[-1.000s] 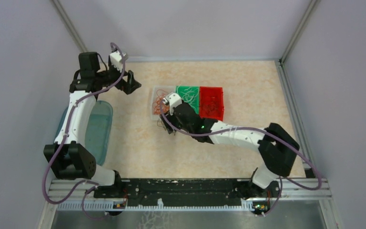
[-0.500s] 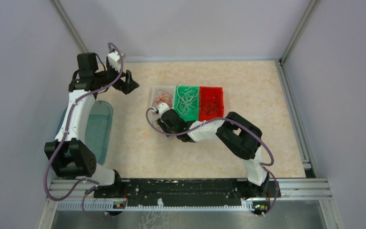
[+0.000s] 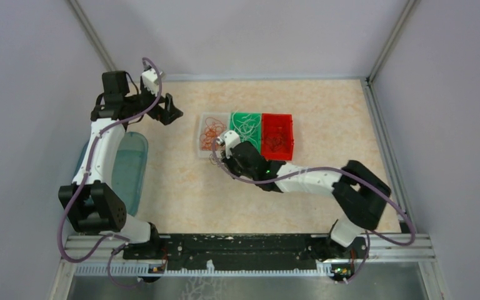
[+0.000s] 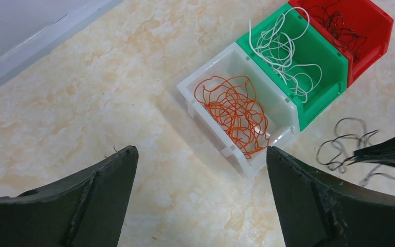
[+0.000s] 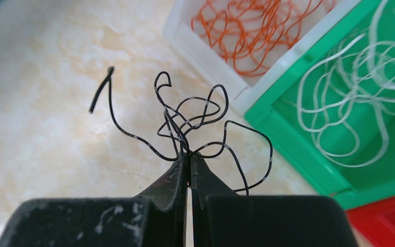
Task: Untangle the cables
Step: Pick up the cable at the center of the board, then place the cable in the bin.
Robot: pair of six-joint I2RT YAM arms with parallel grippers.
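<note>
The right gripper [image 5: 189, 163] is pinched fully together on a black cable [image 5: 195, 116], its tips nipping the knot where the loops cross. The tangle fans out ahead of the fingers, wider across than deep. One loose tail runs off ahead-left and ends in a short straight tip. Ahead and right of the tips lie orange cables [image 5: 252, 31] in a clear bin [image 5: 195, 51] and white cables [image 5: 360, 87] in a green bin [image 5: 288, 144]. The left gripper [image 4: 200, 154] gapes wide, holding nothing, with the bins ahead of its fingers.

Right hand [image 3: 216, 159] just beside clear bin [image 3: 200, 135]
</note>
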